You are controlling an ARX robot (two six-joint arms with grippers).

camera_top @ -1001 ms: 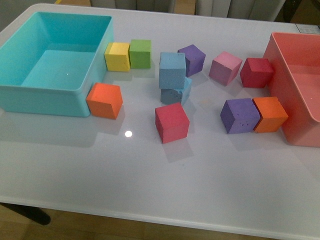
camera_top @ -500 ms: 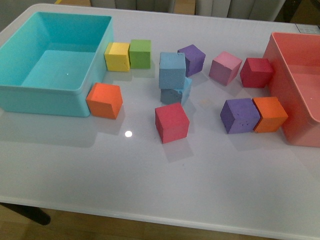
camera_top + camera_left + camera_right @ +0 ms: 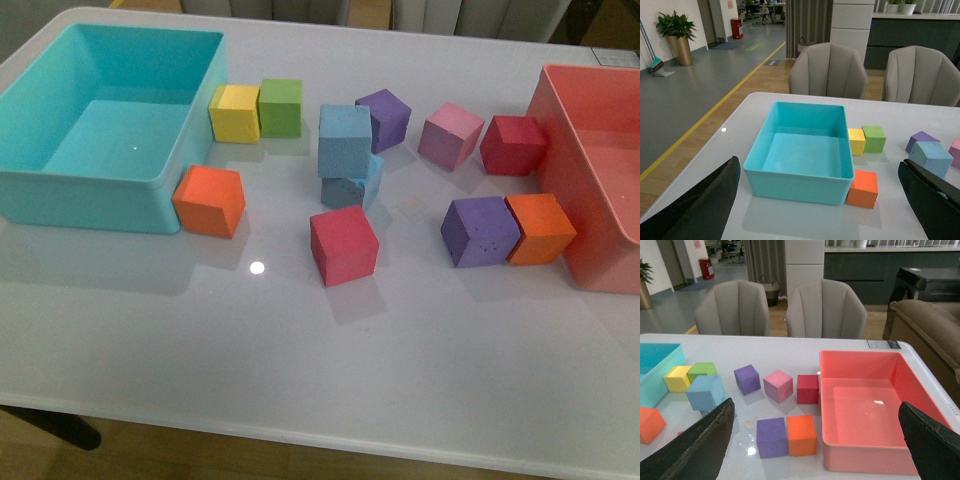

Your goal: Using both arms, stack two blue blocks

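Observation:
In the front view the two blue blocks stand stacked at the table's middle. The upper block [image 3: 345, 140] rests a little askew on the lower block [image 3: 352, 190]. Neither arm shows in that view. My left gripper [image 3: 817, 210] is open and holds nothing, and it hangs over the table short of the turquoise bin, with the upper blue block [image 3: 937, 158] off beside one finger [image 3: 932, 205]. Over the table's other end my right gripper [image 3: 815, 450] is open and empty too. The upper blue block [image 3: 706, 392] sits beyond one of its fingers [image 3: 700, 447].
A turquoise bin [image 3: 30, 190] stands at the left, a pink-red bin [image 3: 590, 250] at the right. Loose cubes surround the stack: yellow [image 3: 236, 112], green [image 3: 281, 107], orange [image 3: 209, 200], red [image 3: 343, 245], purple [image 3: 384, 117], pink [image 3: 450, 136], dark red [image 3: 513, 145], purple [image 3: 480, 231], orange [image 3: 541, 228].

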